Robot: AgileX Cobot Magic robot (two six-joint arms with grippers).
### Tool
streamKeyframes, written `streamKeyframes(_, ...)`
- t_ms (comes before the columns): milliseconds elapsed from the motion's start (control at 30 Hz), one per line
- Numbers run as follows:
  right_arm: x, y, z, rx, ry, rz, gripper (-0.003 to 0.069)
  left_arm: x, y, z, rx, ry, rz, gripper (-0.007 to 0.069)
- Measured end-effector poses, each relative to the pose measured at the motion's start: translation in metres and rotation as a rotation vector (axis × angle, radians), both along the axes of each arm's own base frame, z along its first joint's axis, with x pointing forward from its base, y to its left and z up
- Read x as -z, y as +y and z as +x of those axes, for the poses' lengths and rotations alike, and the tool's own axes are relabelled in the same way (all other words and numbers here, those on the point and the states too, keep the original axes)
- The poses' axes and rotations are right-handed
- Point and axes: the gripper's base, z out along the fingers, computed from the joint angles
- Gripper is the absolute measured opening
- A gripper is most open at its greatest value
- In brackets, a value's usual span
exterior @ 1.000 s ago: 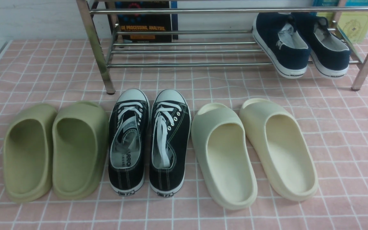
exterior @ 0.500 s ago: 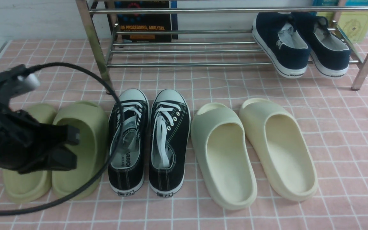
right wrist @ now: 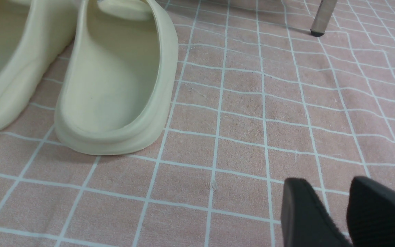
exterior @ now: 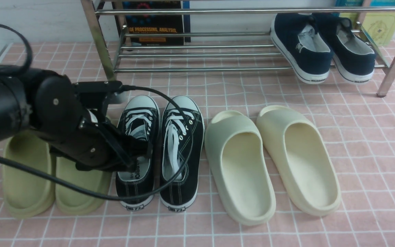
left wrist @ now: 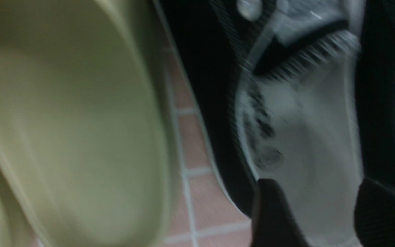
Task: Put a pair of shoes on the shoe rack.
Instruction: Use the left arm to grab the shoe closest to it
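Observation:
The two black canvas sneakers stand side by side on the pink checked cloth, toes toward the rack: the left one (exterior: 139, 111) and the right one (exterior: 182, 144). The chrome shoe rack (exterior: 197, 69) stands behind them. My left gripper (exterior: 144, 151) is open and hangs over the left sneaker's opening. In the left wrist view my left gripper (left wrist: 315, 187) has its fingertips spread over that sneaker's grey insole (left wrist: 307, 120), gripping nothing. My right gripper (right wrist: 334, 187) is empty above bare cloth, its jaws a narrow gap apart. It does not show in the front view.
Olive slides (exterior: 26, 178) lie under my left arm, left of the sneakers. Cream slides (exterior: 242, 164) lie to the right. Navy slip-ons (exterior: 300, 48) sit on the rack's lower tier at the right. A book (exterior: 156, 24) stands behind the rack. A black cable loops over the sneakers.
My left arm has come in from the left, over the olive slides, to the left sneaker. The shoes have not moved.

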Motion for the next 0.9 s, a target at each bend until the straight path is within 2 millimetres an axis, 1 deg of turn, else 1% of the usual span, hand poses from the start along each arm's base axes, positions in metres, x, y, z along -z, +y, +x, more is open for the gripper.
streamKeyframes(100,0.000,0.000,0.000,0.000,0.000,0.000,0.0219,0.013,0.000,0.010,-0.039,-0.012,0.029,0.0452)
streamKeyframes(167,0.000,0.000,0.000,0.000,0.000,0.000,0.0221,0.021,0.000,0.016,-0.051,-0.014,0.045,0.0462)
streamKeyframes(233,0.000,0.000,0.000,0.000,0.000,0.000,0.0225,0.027,-0.001,0.019,-0.057,-0.015,0.054,0.0455)
streamKeyframes(333,0.000,0.000,0.000,0.000,0.000,0.000,0.0229,0.037,-0.002,0.024,-0.057,-0.004,0.062,0.0397)
streamKeyframes(400,0.000,0.000,0.000,0.000,0.000,0.000,0.0230,0.043,-0.003,0.026,-0.057,0.008,0.066,0.0341)
streamKeyframes(433,0.000,0.000,0.000,0.000,0.000,0.000,0.0232,0.047,-0.004,0.027,-0.057,0.015,0.068,0.0278)
streamKeyframes(467,0.000,0.000,0.000,0.000,0.000,0.000,0.0234,0.049,-0.004,0.028,-0.061,0.018,0.067,0.0238)
streamKeyframes(500,0.000,0.000,0.000,0.000,0.000,0.000,0.0236,0.051,-0.004,0.028,-0.071,0.022,0.063,0.0174)
streamKeyframes(567,0.000,0.000,0.000,0.000,0.000,0.000,0.0237,0.051,-0.004,0.029,-0.092,0.022,0.056,0.0081)
streamKeyframes(600,0.000,0.000,0.000,0.000,0.000,0.000,0.0237,0.051,-0.004,0.029,-0.108,0.024,0.050,0.0048)
streamKeyframes(633,0.000,0.000,0.000,0.000,0.000,0.000,0.0237,0.051,-0.004,0.029,-0.110,0.024,0.048,0.0043)
streamKeyframes(667,0.000,0.000,0.000,0.000,0.000,0.000,0.0237,0.051,-0.003,0.029,-0.135,0.026,0.037,0.0020)
streamKeyframes(733,0.000,0.000,0.000,0.000,0.000,0.000,0.0237,0.046,-0.004,0.029,-0.159,0.021,0.021,0.0011)
streamKeyframes(800,0.000,0.000,0.000,0.000,0.000,0.000,0.0237,0.039,-0.004,0.030,-0.175,0.020,0.013,0.0009)
streamKeyframes(867,0.000,0.000,0.000,0.000,0.000,0.000,0.0237,0.021,-0.004,0.031,-0.184,0.023,0.019,0.0009)
streamKeyframes(900,0.000,0.000,0.000,0.000,0.000,0.000,0.0237,0.018,-0.004,0.032,-0.185,0.023,0.021,0.0009)
